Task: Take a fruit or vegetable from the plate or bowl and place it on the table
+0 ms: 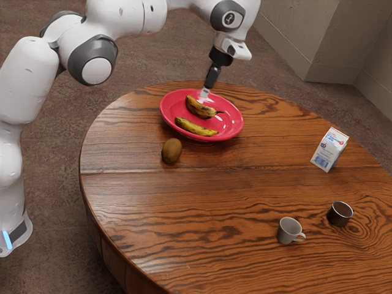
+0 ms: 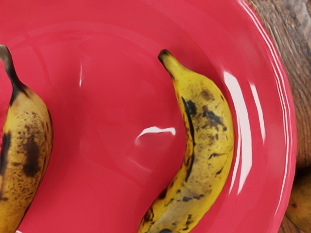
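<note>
My gripper (image 1: 204, 95) points down over the red plate (image 1: 231, 127), just behind the darker, brown-spotted banana (image 1: 197, 108). A yellower banana (image 1: 195, 127) lies on the plate's near side. In the wrist view, the spotted banana (image 2: 30, 145) and the yellower banana (image 2: 206, 131) lie apart on the glossy plate (image 2: 112, 102), their dark stems pointing the same way. Seen from the side, the gripper's two fingers overlap, and whether they touch the spotted banana is unclear.
A brown kiwi-like fruit (image 1: 171, 150) sits on the wooden table (image 1: 202, 202) beside the plate; part of that fruit (image 2: 301, 204) shows past the rim in the wrist view. Toward the exterior view's right stand a milk carton (image 1: 330, 149), a white mug (image 1: 288, 231) and a dark cup (image 1: 339, 214).
</note>
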`<action>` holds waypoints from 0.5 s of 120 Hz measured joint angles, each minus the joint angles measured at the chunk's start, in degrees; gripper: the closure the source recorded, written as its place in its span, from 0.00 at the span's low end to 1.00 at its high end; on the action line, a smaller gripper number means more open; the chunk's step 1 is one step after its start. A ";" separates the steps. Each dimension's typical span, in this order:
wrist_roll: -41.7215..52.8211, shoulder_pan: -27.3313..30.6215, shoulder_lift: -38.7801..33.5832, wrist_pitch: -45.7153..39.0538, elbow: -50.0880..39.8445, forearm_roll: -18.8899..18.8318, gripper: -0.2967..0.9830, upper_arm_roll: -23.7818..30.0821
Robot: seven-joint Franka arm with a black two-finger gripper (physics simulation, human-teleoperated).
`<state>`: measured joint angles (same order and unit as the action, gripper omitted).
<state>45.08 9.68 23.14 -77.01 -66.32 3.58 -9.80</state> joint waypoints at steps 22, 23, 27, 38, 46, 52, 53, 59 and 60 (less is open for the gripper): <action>4.28 -0.42 0.19 -3.22 -0.12 0.37 0.23 0.24; 4.45 -0.47 0.18 -3.31 -0.11 0.36 0.23 0.24; 5.10 -0.63 -0.06 -3.61 -0.09 0.29 0.23 0.10; 6.72 -0.67 -0.62 -4.95 0.03 0.54 0.23 0.53; 7.76 -0.70 1.05 -6.88 0.01 0.69 0.23 1.57; 8.47 -0.71 3.97 -8.40 0.00 0.45 0.23 2.08; 8.58 -0.73 4.24 -8.68 0.01 0.41 0.23 2.13; 9.23 -1.02 5.44 -10.54 0.03 -0.52 0.23 2.38; 9.33 -1.08 5.60 -10.86 0.03 -0.78 0.23 2.41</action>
<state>54.41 8.60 28.74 -87.87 -66.29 2.80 -7.38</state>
